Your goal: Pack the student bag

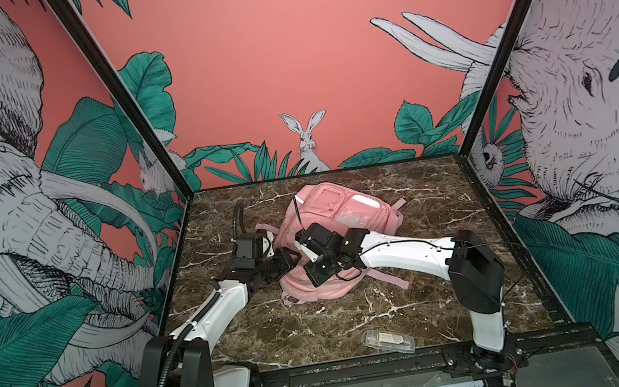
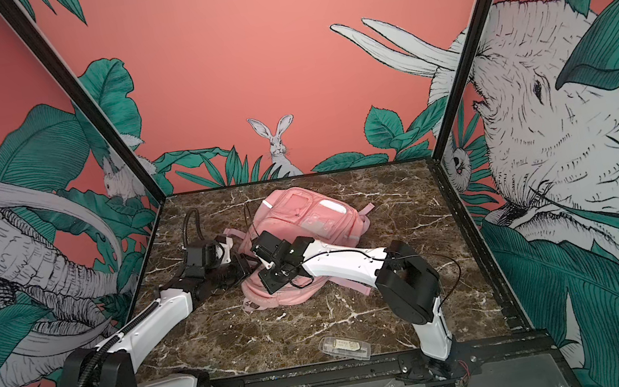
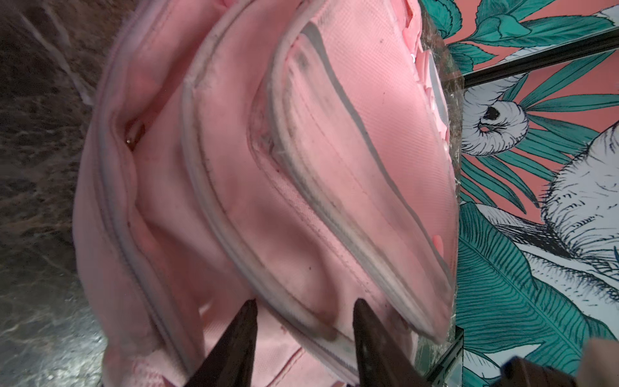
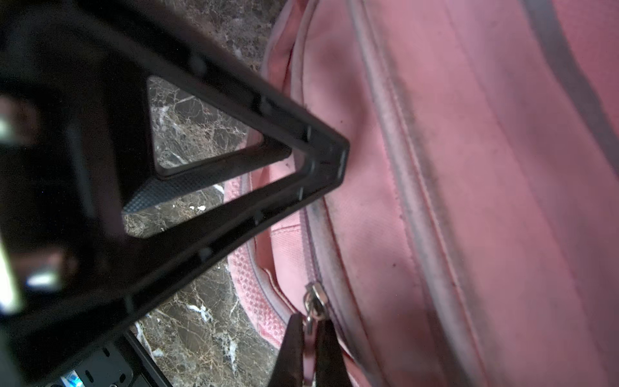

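Note:
The student bag (image 1: 328, 206), a soft pink backpack with grey zip lines and silver strips, lies on its back in the middle of the marble table (image 1: 420, 294). My left gripper (image 3: 305, 303) is at the bag's left side. Its jaws stand apart over a zip seam and a fold of pink fabric (image 3: 301, 328). My right gripper (image 4: 310, 323) reaches across the bag from the right, shut on the silver zipper pull (image 4: 315, 301) at the bag's edge. In both top views the two grippers meet close together at the bag's left flank (image 2: 256, 266). One black finger of the left gripper (image 4: 301, 150) fills much of the right wrist view.
A clear plastic case (image 1: 388, 341) lies near the table's front edge, right of centre. Pink straps (image 1: 391, 279) trail from the bag toward the right arm. Patterned walls enclose the table on three sides, and a black rail (image 1: 369, 366) runs along the front.

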